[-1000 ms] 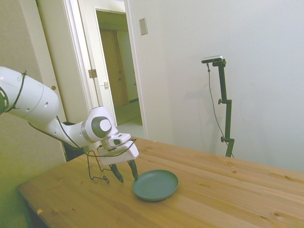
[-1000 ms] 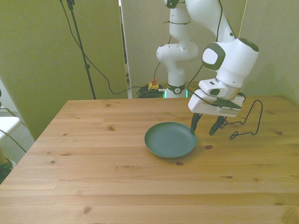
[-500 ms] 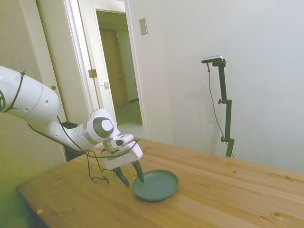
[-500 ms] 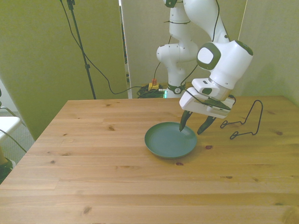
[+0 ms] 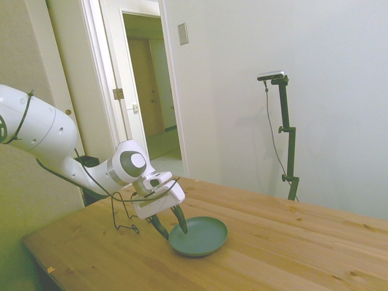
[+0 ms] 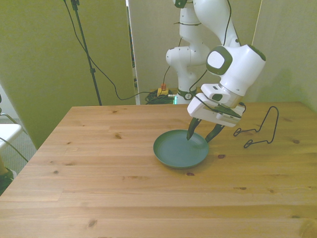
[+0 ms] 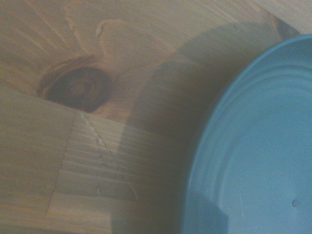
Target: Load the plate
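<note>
The grey-green plate (image 6: 174,151) lies flat and bare on the wooden table (image 6: 99,163), near its middle. My gripper (image 6: 202,135) hangs low over the plate's far rim on the front view's right, open. One finger points down inside the rim and the other stands just outside it, so the rim sits between them. In the side view the gripper (image 5: 171,226) is at the plate's (image 5: 203,237) left edge. The wrist view shows the plate's rim (image 7: 258,156) close by, over bare wood.
A thin black wire rack (image 6: 261,130) stands on the table just beyond the gripper, on the front view's right; it appears behind the arm in the side view (image 5: 123,213). A dark knot (image 7: 78,88) marks the wood beside the plate.
The gripper has moved from beside the wire rack toward the plate, to the front view's left, and now straddles the rim. The plate and rack have stayed put.
</note>
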`<state>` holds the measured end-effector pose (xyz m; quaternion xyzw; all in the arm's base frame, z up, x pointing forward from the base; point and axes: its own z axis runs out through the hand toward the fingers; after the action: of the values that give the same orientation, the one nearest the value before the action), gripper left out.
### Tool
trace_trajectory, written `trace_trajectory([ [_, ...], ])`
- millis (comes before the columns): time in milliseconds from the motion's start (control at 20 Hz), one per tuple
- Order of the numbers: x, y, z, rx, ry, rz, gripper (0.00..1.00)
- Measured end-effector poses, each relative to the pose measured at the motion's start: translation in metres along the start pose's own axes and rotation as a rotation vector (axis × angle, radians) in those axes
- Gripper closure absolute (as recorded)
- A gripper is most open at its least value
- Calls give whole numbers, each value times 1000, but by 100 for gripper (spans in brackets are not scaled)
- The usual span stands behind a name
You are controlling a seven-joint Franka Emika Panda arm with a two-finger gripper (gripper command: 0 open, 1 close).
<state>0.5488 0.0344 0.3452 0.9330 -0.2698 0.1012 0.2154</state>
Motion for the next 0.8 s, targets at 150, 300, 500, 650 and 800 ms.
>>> trace_trajectory([
  [150,-1,-1,1,5,3,-5,100],
  [300,-2,-1,3,9,4,-10,100],
  [500,-3,-1,7,8,6,-18,100],
  [650,-3,-2,9,3,11,-26,100],
  [800,-4,-3,11,5,11,-28,100],
])
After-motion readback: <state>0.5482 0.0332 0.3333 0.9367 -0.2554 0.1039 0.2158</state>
